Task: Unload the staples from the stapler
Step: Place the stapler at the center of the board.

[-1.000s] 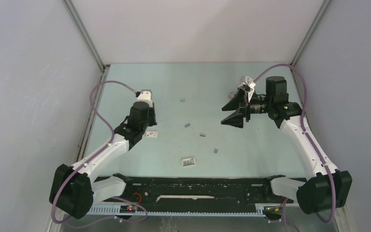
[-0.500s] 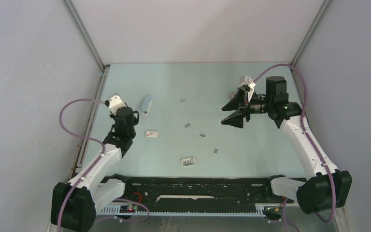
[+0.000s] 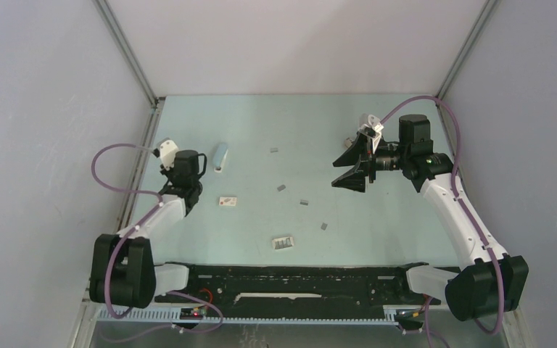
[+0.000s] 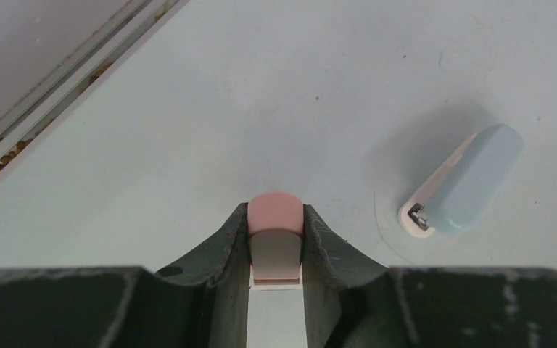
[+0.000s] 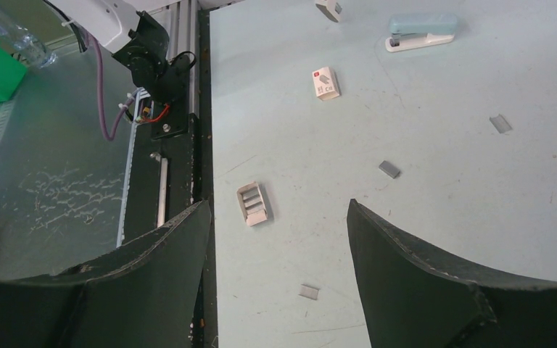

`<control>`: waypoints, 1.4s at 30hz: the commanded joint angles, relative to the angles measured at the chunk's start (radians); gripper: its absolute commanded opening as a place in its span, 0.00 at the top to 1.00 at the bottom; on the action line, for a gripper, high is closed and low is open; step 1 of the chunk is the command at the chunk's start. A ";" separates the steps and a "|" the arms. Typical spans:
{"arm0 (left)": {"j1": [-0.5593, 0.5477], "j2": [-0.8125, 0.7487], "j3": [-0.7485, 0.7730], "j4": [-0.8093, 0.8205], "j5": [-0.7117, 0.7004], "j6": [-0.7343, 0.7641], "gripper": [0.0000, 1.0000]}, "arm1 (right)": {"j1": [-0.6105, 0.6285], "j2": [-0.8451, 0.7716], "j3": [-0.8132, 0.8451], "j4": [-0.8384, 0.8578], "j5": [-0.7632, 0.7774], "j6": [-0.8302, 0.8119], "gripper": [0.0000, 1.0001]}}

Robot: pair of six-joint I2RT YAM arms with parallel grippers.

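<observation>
The light-blue stapler lies shut on the table, also seen in the left wrist view and the right wrist view. My left gripper hovers left of it, shut on a small pink-and-white block. Short grey staples lie loose mid-table, some showing under the right wrist. My right gripper hangs open above the table's right half, nothing between its fingers.
A small white box lies right of the left gripper. A white slotted staple tray sits near the front edge. The black rail runs along the near edge; the enclosure wall stands close on the left.
My left arm pulled back to the left, away from the stapler, uncovering it on the table. The right arm has not moved.
</observation>
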 commanded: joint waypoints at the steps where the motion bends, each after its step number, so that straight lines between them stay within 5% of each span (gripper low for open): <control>1: 0.010 0.066 0.160 -0.096 -0.047 -0.043 1.00 | -0.003 -0.003 -0.001 -0.001 -0.028 -0.019 0.22; 10: 0.010 0.226 0.328 -0.345 -0.056 -0.169 1.00 | -0.006 -0.007 0.000 -0.002 -0.031 -0.017 0.22; 21: -0.001 0.236 0.282 -0.406 -0.205 -0.439 0.99 | -0.010 -0.005 0.000 -0.004 -0.035 -0.017 0.22; 42: -0.207 0.286 0.252 -0.463 -0.283 -0.543 0.99 | -0.020 -0.023 0.000 -0.005 -0.051 -0.017 0.22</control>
